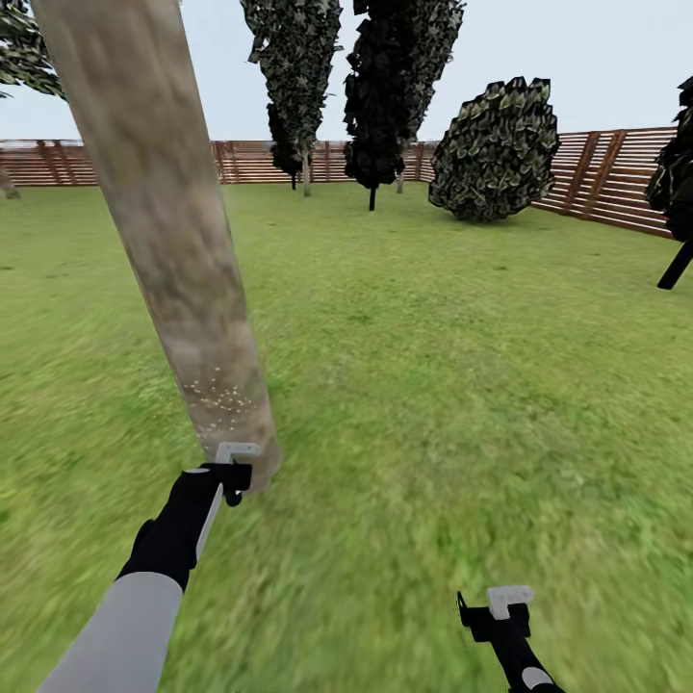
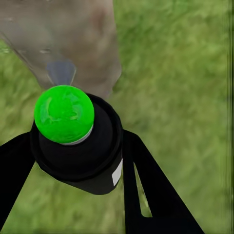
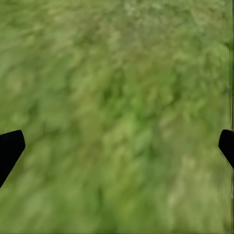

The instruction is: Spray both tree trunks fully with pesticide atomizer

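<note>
A thick mottled beige-grey tree trunk (image 1: 164, 221) leans across the left of the head view, with pale speckles low on it near its base. My left gripper (image 1: 234, 470) sits right at that base, shut on the pesticide atomizer (image 2: 78, 146), a black bottle with a bright green round top. In the left wrist view the bottle sits between the black fingers (image 2: 151, 190) and its top faces the trunk (image 2: 73, 39) close by. My right gripper (image 1: 500, 608) hangs low at the right over grass, open, with nothing between its fingertips (image 3: 9, 148).
Green lawn (image 1: 433, 366) spreads all around. A brown slat fence (image 1: 616, 178) rings the far side. Dark narrow conifers (image 1: 395, 87) and a rounded bush (image 1: 496, 149) stand at the back, and a dark leaning trunk (image 1: 676, 265) is at the right edge.
</note>
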Robot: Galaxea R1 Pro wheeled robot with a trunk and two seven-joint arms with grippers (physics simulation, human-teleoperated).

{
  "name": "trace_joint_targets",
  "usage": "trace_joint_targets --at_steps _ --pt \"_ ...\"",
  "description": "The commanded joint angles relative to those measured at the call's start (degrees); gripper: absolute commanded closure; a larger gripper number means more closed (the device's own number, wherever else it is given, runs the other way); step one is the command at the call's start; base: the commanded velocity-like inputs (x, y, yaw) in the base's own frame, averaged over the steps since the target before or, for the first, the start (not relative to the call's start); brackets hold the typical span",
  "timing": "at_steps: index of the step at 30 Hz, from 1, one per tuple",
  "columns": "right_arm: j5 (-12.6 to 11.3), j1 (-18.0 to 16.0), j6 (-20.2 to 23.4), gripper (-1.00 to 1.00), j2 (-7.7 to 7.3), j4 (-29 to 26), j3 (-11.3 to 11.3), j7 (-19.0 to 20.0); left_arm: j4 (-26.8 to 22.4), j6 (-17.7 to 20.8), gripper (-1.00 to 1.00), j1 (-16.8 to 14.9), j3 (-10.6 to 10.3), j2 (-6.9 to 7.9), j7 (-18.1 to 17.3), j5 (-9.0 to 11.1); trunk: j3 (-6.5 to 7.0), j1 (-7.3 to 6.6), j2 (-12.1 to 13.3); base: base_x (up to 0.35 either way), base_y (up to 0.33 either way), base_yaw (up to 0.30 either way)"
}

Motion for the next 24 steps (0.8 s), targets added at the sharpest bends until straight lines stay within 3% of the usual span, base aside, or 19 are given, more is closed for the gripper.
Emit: trace_joint_targets --at_steps 1,13,16,24 --pt "0.6 -0.1 -0.2 -1.00 0.00 0.1 -0.3 -0.2 -0.2 0.2 1.00 0.0 0.2 -0.09 -0.5 -0.6 -0.05 -0.01 0.0 0.000 -0.269 0.010" --pt "0.6 -0.1 -0.2 -1.00 0.00 0.1 -0.3 -0.2 -1.1 0.2 1.00 -0.2 0.5 -0.08 -0.3 -0.5 -0.05 -0.01 0.0 0.055 -0.268 0.001" --pt "0.6 -0.1 -0.2 -1.00 0.00 0.1 -0.3 -0.2 -2.0 0.2 1.00 -0.3 0.5 -0.10 1.2 -0.4 -0.05 -0.01 0.0 0.162 -0.255 0.002" --pt "0.6 -0.1 -0.2 -1.00 0.00 0.1 -0.3 -0.2 -2.6 0.4 1.00 -0.2 0.8 0.16 2.4 -0.1 -0.05 -0.01 0.0 0.183 -0.239 0.229"
